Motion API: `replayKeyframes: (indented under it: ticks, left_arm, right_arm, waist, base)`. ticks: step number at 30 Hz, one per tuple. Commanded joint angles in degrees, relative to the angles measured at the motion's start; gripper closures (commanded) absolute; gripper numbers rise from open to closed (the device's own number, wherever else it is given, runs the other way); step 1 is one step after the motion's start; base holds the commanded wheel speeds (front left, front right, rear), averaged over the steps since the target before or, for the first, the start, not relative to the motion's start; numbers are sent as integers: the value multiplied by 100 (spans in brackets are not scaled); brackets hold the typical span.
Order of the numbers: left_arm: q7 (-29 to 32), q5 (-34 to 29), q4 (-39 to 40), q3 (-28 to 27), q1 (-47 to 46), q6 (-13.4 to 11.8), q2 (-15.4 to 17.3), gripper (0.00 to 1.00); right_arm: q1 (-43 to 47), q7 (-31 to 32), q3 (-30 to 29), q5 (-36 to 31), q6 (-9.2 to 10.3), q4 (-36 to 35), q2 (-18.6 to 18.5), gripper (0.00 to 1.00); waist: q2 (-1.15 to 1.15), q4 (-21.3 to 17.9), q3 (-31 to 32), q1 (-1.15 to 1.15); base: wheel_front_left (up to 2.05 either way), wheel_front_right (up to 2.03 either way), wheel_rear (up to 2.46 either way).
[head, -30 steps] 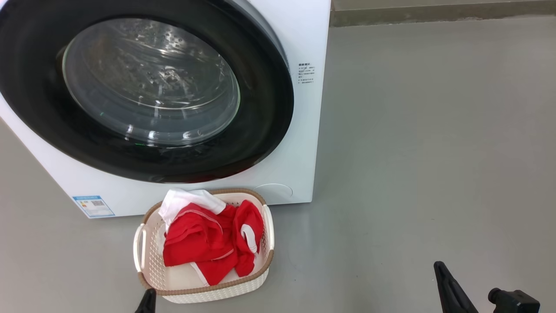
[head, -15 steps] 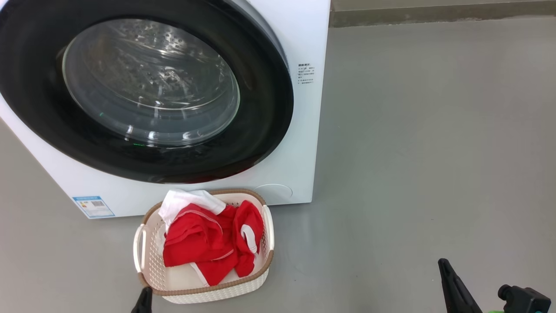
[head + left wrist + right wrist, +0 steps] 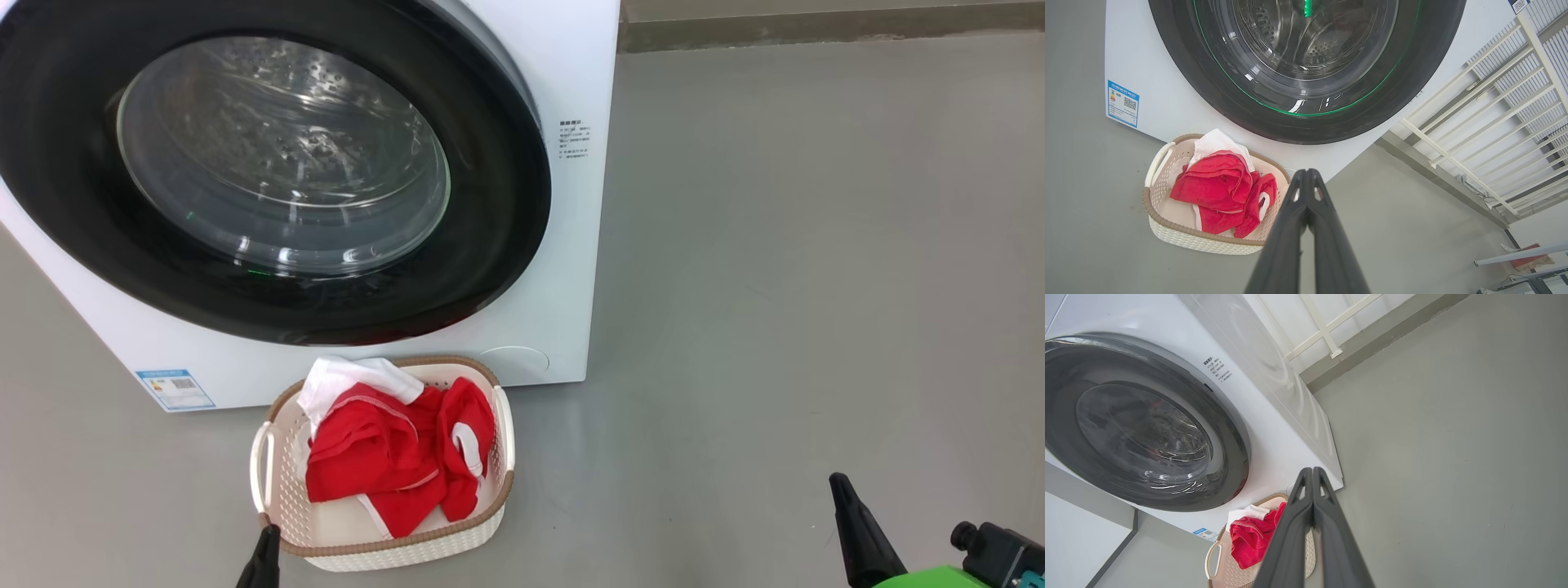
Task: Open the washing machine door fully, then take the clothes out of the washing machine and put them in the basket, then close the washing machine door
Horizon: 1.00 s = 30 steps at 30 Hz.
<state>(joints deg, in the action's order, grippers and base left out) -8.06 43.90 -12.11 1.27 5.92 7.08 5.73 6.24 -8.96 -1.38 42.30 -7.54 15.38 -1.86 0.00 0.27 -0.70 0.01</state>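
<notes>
The white washing machine (image 3: pixel 563 245) stands at the upper left with its round black-rimmed door (image 3: pixel 498 245) lying flat against its front, the glass bowl (image 3: pixel 282 155) showing the steel drum. On the floor in front sits the cream basket (image 3: pixel 384 555) with the red clothes (image 3: pixel 384 457) piled inside, white trim uppermost. My left gripper (image 3: pixel 263 551) shows as a dark tip by the basket's near left corner; its fingers (image 3: pixel 1306 179) are pressed together with nothing between them. My right gripper (image 3: pixel 845 498) hangs over bare floor at the lower right, its fingers (image 3: pixel 1312 475) together too.
Grey floor (image 3: pixel 800 261) spreads wide to the right of the washing machine. A white railing (image 3: pixel 1486 118) and a low kerb (image 3: pixel 816 24) run behind it. A blue label sticker (image 3: pixel 175 388) marks the machine's lower left front.
My left gripper tip has slid slightly left and up along the basket's corner. My right gripper has drifted right and a little up, bringing green arm parts into the lower right corner.
</notes>
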Motion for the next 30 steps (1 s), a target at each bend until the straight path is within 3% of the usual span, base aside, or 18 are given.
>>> replayKeyframes:
  ticks: [1, 30]
  left_arm:
    - [35, 167, 107, -129, -246, 14, 28, 100]
    - [500, 1843, 4, -315, -581, 23, -51, 100]
  right_arm:
    - [-271, 43, -19, 184, 2, -134, -99, 100]
    - [-606, 515, -123, 1933, 3, -138, -151, 100]
  waist:
    - [0, 0, 1, -1]
    - [0, -10, 19, -1]
  base:
    - [0, 0, 0]
    - [0, 0, 0]
